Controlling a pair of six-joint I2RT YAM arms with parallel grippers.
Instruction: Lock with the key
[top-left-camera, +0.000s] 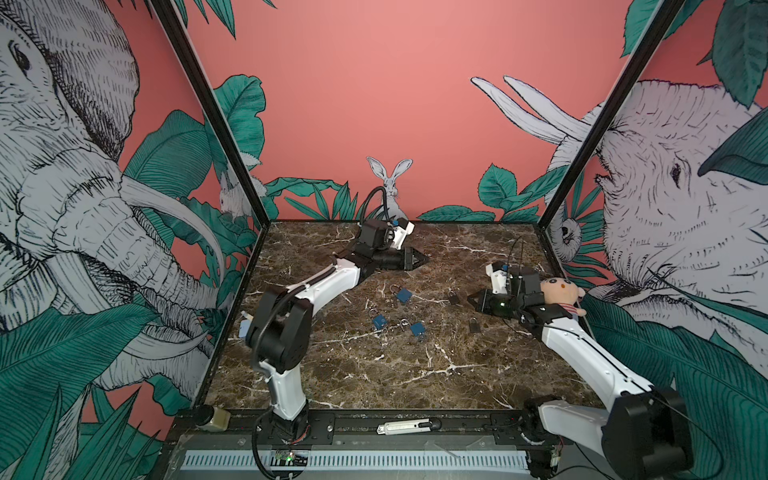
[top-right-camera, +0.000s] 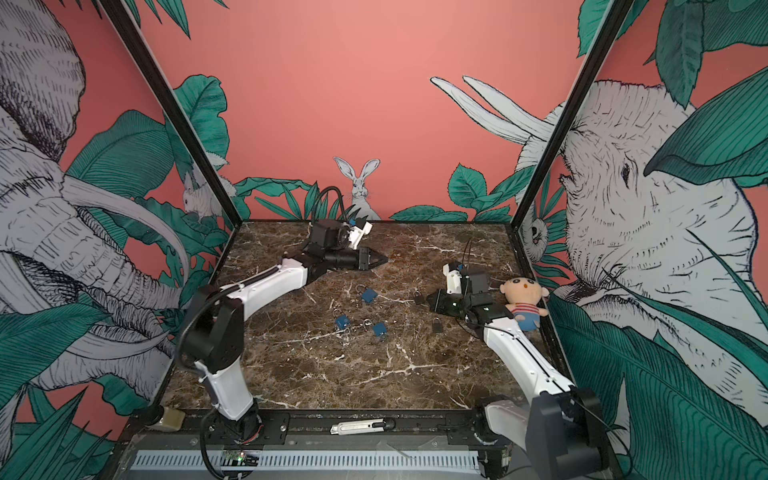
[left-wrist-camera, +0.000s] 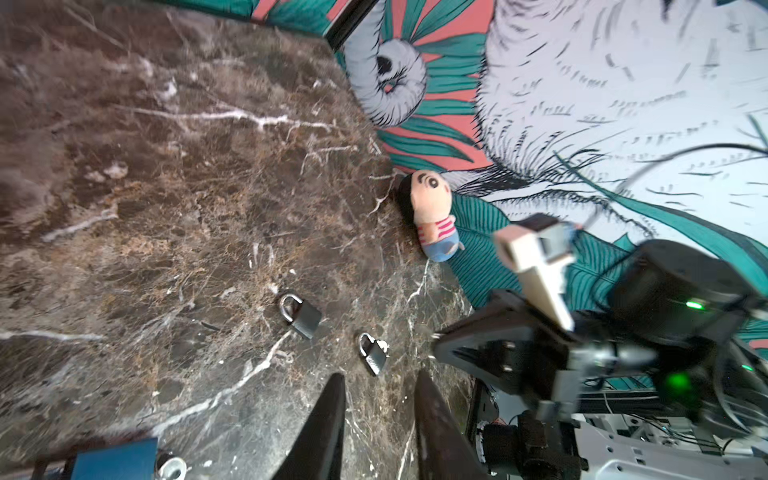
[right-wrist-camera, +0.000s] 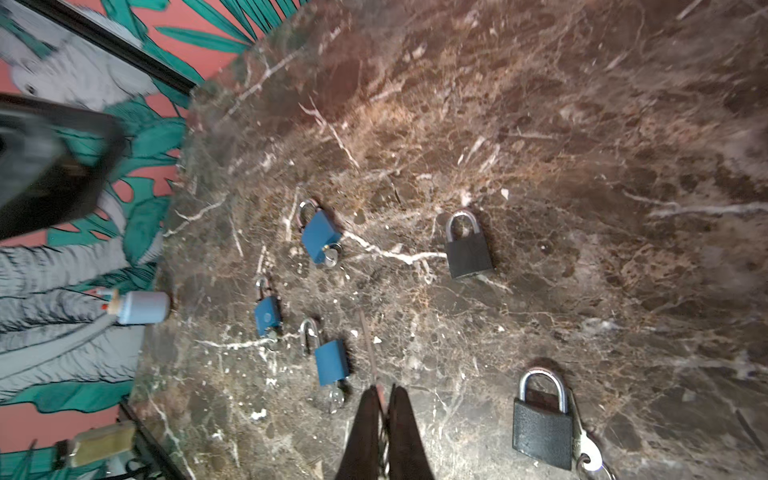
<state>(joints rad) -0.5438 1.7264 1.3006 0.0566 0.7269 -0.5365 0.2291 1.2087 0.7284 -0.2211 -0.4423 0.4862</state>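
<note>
Right arm: the white-and-black right arm (top-left-camera: 582, 353) rises from the front right corner. Its right fingers (right-wrist-camera: 365, 432) are clenched tight over the desk's right half. A thin reddish-brown sliver (right-wrist-camera: 369, 349) stands out past their tips, and I cannot tell whether it is a key seen edge-on or a stray wire.
Desk: a brown marble-patterned desk (top-left-camera: 374, 374).
Left arm: the white-and-black left arm (top-left-camera: 328, 278) stretches toward the back edge. Its left fingers (left-wrist-camera: 328, 419) stand parted with nothing between them.
Doll: a peach-faced plush doll in a striped shirt (top-left-camera: 561, 297) sits at the right edge, behind the right wrist.
Black padlocks: there are two small black metal padlocks. The back black padlock (top-left-camera: 454, 297) is just ahead of the right fingertips. The front black padlock (top-left-camera: 473, 325) is just beside them, toward the front edge.
Blue padlocks: three small blue metal padlocks (top-left-camera: 403, 294) (top-left-camera: 379, 321) (top-left-camera: 417, 329) lie near mid-desk.
Key: a tiny flat silvery-white metal key (right-wrist-camera: 586, 453) lies on the desk against the front black padlock, on the side toward the right edge.
Axis: the key's long axis runs alongside that padlock's body, roughly front to back, with its head toward the front edge.
Bearing: from the right fingers the key lies near, toward the front right corner. The left fingers are well apart from it, so the right arm looks the nearer by far.
Next move: if the sliver is no key, the right fingers would likely need to release, drop toward the front edge and close across the key's flat faces.
</note>
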